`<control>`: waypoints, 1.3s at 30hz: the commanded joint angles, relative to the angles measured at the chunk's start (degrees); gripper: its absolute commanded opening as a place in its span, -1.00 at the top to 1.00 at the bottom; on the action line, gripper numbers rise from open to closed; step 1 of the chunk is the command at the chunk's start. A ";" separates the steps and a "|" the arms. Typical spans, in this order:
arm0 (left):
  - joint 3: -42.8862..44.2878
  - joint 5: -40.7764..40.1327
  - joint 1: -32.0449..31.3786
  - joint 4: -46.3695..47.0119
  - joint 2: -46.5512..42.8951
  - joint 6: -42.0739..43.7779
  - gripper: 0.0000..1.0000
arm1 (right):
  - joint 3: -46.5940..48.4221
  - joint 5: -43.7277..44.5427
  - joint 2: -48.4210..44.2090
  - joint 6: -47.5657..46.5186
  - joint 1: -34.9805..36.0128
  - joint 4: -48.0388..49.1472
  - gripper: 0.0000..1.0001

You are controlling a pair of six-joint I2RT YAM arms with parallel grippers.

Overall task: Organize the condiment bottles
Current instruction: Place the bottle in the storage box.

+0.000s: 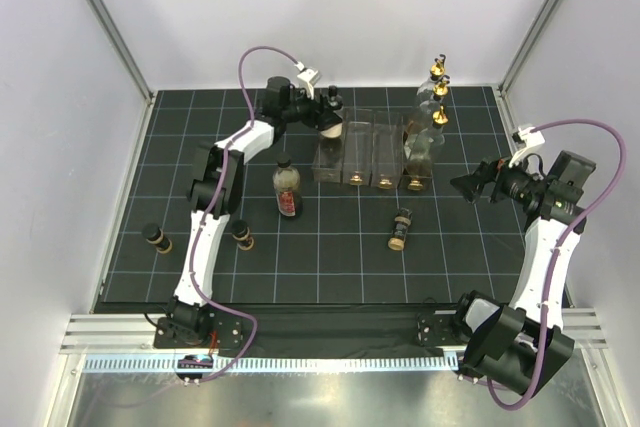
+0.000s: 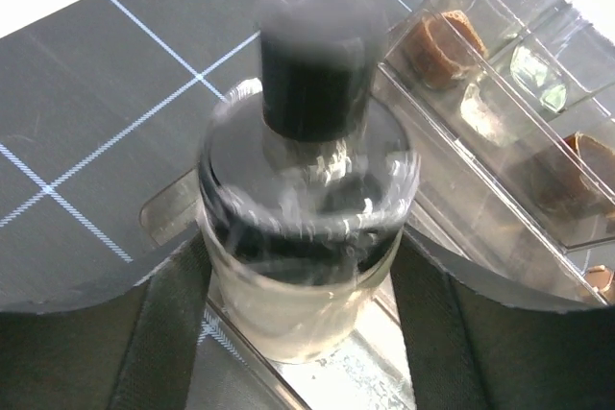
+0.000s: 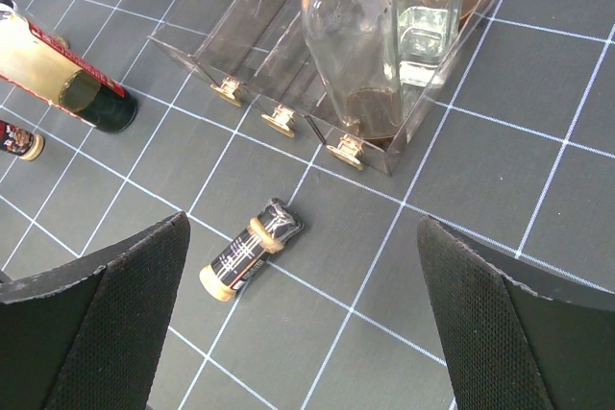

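— Condiment bottles (image 1: 430,97): state locations, largest item first
— Counter (image 1: 480,247): black gridded surface. Clear rack (image 1: 372,147) stands at centre rear. Tall clear bottles (image 1: 440,87) with gold spouts cluster in the rack's right-end compartment. Red-labelled bottle (image 1: 287,190) upright, left of rack. Two small brown bottles (image 1: 157,237) upright at far left; another (image 1: 400,229) lies on its side in front of the rack
— Fingers?
— Left fingers (image 2: 135,352) flank a black-capped bottle (image 2: 307,237) over the rack's left end, close on both sides; whether they grip cannot be told. Right fingers (image 3: 106,324) spread wide, empty, right of rack
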 commanded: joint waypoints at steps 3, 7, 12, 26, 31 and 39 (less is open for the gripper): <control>-0.86 0.81 0.46 2.58 -3.45 1.95 -0.51 | 0.61 -2.05 -0.08 0.18 -0.75 1.65 -0.99; -3.05 0.81 0.46 3.01 -5.12 2.13 -0.53 | 0.52 -2.67 -0.17 0.44 -1.27 1.65 -0.99; -5.96 0.46 0.46 3.81 -9.42 1.78 -0.67 | 0.52 -3.28 -0.43 0.44 -1.71 1.65 -1.00; -8.60 -6.56 0.46 -3.57 -23.04 2.65 -0.99 | 0.34 -4.78 -2.63 -2.37 -1.89 -1.07 -1.00; -10.61 -9.99 0.72 -6.74 -28.49 4.41 -0.99 | 0.26 -5.04 -2.98 -3.07 -1.89 -1.86 -0.99; -17.55 -16.06 3.09 -9.37 -40.17 4.06 -0.99 | 0.26 -5.57 -3.25 -4.22 -1.89 -2.83 -0.99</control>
